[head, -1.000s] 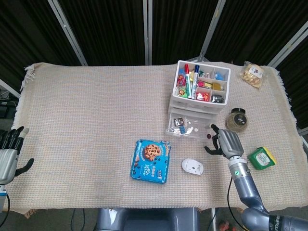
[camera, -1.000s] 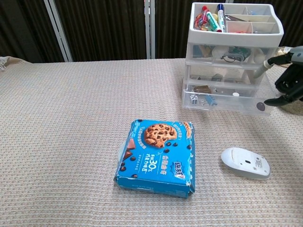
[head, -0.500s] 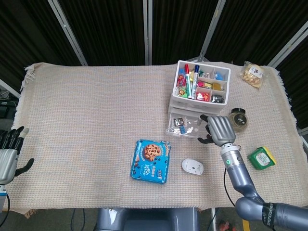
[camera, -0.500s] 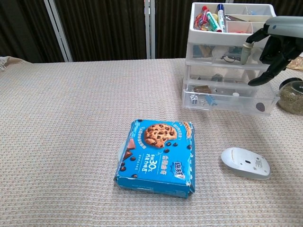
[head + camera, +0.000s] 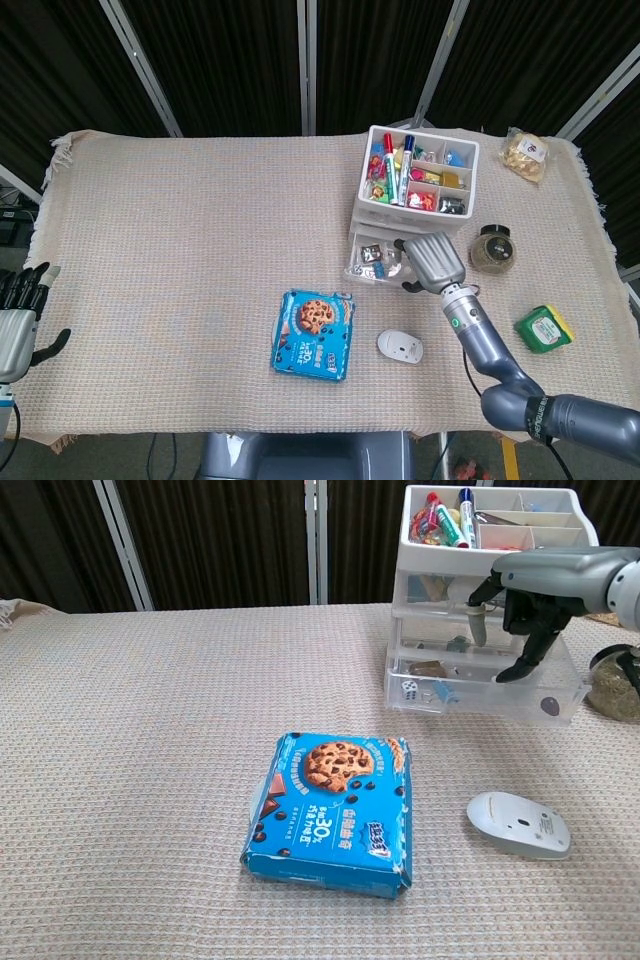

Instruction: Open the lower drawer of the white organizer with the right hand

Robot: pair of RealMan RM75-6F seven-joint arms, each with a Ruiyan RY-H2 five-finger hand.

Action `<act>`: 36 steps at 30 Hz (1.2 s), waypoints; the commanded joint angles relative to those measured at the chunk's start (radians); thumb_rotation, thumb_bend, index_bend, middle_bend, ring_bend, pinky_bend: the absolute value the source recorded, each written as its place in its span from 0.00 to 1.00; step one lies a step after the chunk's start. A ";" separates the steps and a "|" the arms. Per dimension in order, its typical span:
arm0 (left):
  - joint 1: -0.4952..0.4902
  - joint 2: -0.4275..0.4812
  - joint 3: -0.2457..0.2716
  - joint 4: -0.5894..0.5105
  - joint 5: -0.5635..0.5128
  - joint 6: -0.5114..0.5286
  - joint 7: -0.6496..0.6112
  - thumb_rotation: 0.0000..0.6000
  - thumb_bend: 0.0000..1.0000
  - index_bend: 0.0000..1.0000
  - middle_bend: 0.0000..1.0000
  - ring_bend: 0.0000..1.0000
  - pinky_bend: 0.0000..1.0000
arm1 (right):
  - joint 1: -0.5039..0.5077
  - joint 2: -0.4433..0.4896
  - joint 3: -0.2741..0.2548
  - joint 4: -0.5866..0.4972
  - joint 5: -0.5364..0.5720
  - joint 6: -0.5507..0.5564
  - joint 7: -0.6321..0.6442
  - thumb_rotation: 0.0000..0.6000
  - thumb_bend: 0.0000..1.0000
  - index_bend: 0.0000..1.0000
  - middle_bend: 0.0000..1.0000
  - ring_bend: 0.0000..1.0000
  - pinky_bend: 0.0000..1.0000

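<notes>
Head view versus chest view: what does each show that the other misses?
Only the head view shows the left hand at the table's left edge, the green box, the snack bag and the jar's lid. Only the chest view shows the organizer's drawer fronts. Both show the right hand over the pulled-out lower drawer, the cookie box and the mouse.

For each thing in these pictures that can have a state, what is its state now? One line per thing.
lower drawer: pulled out, contents showing.
upper drawer: closed.
white organizer: upright, top tray uncovered, markers standing in it.
right hand: over the open drawer, fingers pointing down, holding nothing visible.
left hand: at the table's edge, fingers apart, empty.
cookie box: lying flat, closed.
jar: upright, lid on.
</notes>
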 commanded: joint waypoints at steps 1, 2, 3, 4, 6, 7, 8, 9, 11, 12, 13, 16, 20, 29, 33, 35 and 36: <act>0.000 -0.001 -0.001 -0.002 -0.002 -0.001 0.004 1.00 0.32 0.03 0.00 0.00 0.00 | 0.018 0.003 0.001 0.029 -0.021 -0.037 0.039 1.00 0.00 0.54 1.00 1.00 0.66; 0.000 -0.001 -0.001 -0.003 -0.003 0.000 0.006 1.00 0.31 0.03 0.00 0.00 0.00 | 0.022 0.004 0.003 0.037 -0.028 -0.047 0.052 1.00 0.00 0.54 1.00 1.00 0.66; 0.000 -0.001 -0.001 -0.004 -0.003 0.000 0.008 1.00 0.32 0.03 0.00 0.00 0.00 | 0.026 0.005 0.003 0.045 -0.036 -0.056 0.065 1.00 0.00 0.54 1.00 1.00 0.66; 0.000 -0.001 -0.002 -0.004 -0.004 0.000 0.009 1.00 0.31 0.03 0.00 0.00 0.00 | 0.028 0.005 0.003 0.050 -0.042 -0.061 0.073 1.00 0.00 0.54 1.00 1.00 0.66; 0.000 -0.002 -0.002 -0.004 -0.005 0.000 0.010 1.00 0.31 0.03 0.00 0.00 0.00 | 0.033 0.004 0.005 0.065 -0.056 -0.068 0.092 1.00 0.00 0.55 1.00 1.00 0.66; 0.000 -0.002 -0.002 -0.004 -0.005 0.001 0.011 1.00 0.32 0.03 0.00 0.00 0.00 | 0.037 0.002 0.007 0.077 -0.059 -0.074 0.102 1.00 0.00 0.55 1.00 1.00 0.66; 0.000 -0.002 -0.002 -0.004 -0.006 0.001 0.011 1.00 0.32 0.03 0.00 0.00 0.00 | 0.040 0.000 0.007 0.087 -0.061 -0.080 0.110 1.00 0.00 0.55 1.00 1.00 0.66; 0.000 -0.002 -0.002 -0.004 -0.006 0.001 0.011 1.00 0.32 0.03 0.00 0.00 0.00 | 0.043 -0.003 0.007 0.098 -0.065 -0.087 0.119 1.00 0.00 0.55 1.00 1.00 0.66; 0.000 -0.002 -0.002 -0.004 -0.006 0.001 0.010 1.00 0.32 0.04 0.00 0.00 0.00 | 0.049 -0.008 0.005 0.117 -0.071 -0.097 0.132 1.00 0.00 0.55 1.00 1.00 0.66; 0.000 -0.002 -0.002 -0.004 -0.006 0.001 0.010 1.00 0.32 0.04 0.00 0.00 0.00 | 0.050 -0.010 0.004 0.123 -0.073 -0.099 0.136 1.00 0.00 0.55 1.00 1.00 0.66; 0.000 -0.002 -0.002 -0.004 -0.006 0.001 0.009 1.00 0.32 0.04 0.00 0.00 0.00 | 0.052 -0.014 0.003 0.134 -0.078 -0.101 0.142 1.00 0.00 0.55 1.00 1.00 0.66; 0.000 -0.002 -0.002 -0.005 -0.006 0.000 0.009 1.00 0.32 0.04 0.00 0.00 0.00 | 0.057 -0.023 -0.001 0.157 -0.088 -0.111 0.156 1.00 0.00 0.56 1.00 1.00 0.66; 0.000 -0.002 -0.003 -0.004 -0.006 0.000 0.007 1.00 0.31 0.04 0.00 0.00 0.00 | 0.069 -0.033 -0.014 0.187 -0.111 -0.130 0.170 1.00 0.00 0.56 1.00 1.00 0.66; 0.000 -0.002 -0.003 -0.004 -0.007 0.000 0.008 1.00 0.31 0.04 0.00 0.00 0.00 | 0.077 -0.046 -0.018 0.217 -0.118 -0.148 0.199 1.00 0.00 0.55 1.00 1.00 0.66; 0.000 -0.002 -0.003 -0.005 -0.007 0.001 0.010 1.00 0.31 0.04 0.00 0.00 0.00 | 0.085 -0.061 -0.027 0.247 -0.105 -0.179 0.212 1.00 0.00 0.55 1.00 1.00 0.66; 0.000 -0.002 -0.003 -0.005 -0.007 0.000 0.009 1.00 0.31 0.04 0.00 0.00 0.00 | 0.089 -0.069 -0.030 0.264 -0.102 -0.190 0.218 1.00 0.00 0.55 1.00 1.00 0.66; -0.001 -0.002 -0.003 -0.006 -0.008 -0.001 0.010 1.00 0.32 0.04 0.00 0.00 0.00 | 0.090 -0.072 -0.032 0.271 -0.101 -0.195 0.222 1.00 0.00 0.55 1.00 1.00 0.66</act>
